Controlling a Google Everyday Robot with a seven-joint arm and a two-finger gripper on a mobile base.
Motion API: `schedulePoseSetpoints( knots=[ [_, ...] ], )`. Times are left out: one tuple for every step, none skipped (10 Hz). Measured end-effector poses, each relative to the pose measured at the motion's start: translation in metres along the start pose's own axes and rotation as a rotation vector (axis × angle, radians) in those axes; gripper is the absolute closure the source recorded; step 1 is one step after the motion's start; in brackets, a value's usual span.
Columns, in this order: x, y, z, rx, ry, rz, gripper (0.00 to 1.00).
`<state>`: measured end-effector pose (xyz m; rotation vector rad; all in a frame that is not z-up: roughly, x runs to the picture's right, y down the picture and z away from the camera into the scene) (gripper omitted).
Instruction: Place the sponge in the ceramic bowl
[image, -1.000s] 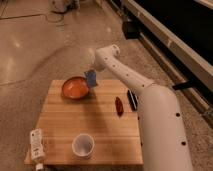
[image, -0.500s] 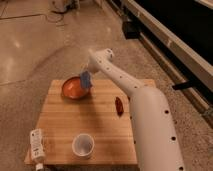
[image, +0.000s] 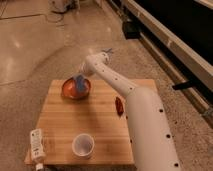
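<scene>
The orange-red ceramic bowl (image: 70, 90) sits at the far left part of the wooden table (image: 92, 117). My white arm reaches in from the lower right, and its gripper (image: 82, 76) hangs over the bowl's right half. The light-blue sponge (image: 80, 83) is at the gripper, whose fingers are opening to let it go. Its lower end reaches down inside the bowl's rim. I cannot tell whether the sponge touches the bowl's bottom.
A white cup (image: 83, 145) stands near the table's front edge. A white bottle-like item (image: 36, 146) lies at the front left corner. A small dark-red oblong thing (image: 119, 105) lies right of centre beside my arm. Bare floor surrounds the table.
The gripper has carried the sponge leftward and down, from beside the bowl's right rim to over the bowl. Nothing else on the table has moved.
</scene>
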<state>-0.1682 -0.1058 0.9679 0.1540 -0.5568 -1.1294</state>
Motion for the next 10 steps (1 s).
schedulePoseSetpoints(
  knots=[
    [0.0007,-0.0004,0.0023,0.007,0.006,-0.016,0.53],
    [0.0016,-0.0007,0.0026,0.011,0.01,-0.021,0.48],
    [0.0022,0.0006,0.0021,0.011,0.011,-0.019,0.47],
    [0.0029,0.0014,0.0016,0.01,0.012,-0.018,0.47],
    [0.0027,0.0014,0.0017,0.01,0.012,-0.018,0.47],
    [0.0025,0.001,0.0019,0.011,0.012,-0.018,0.47],
    [0.0026,0.001,0.0018,0.011,0.012,-0.018,0.47],
    [0.0027,0.0014,0.0017,0.01,0.012,-0.018,0.47],
    [0.0027,0.0013,0.0017,0.01,0.012,-0.018,0.47],
    [0.0024,0.0012,0.0019,0.011,0.011,-0.018,0.47]
  ],
)
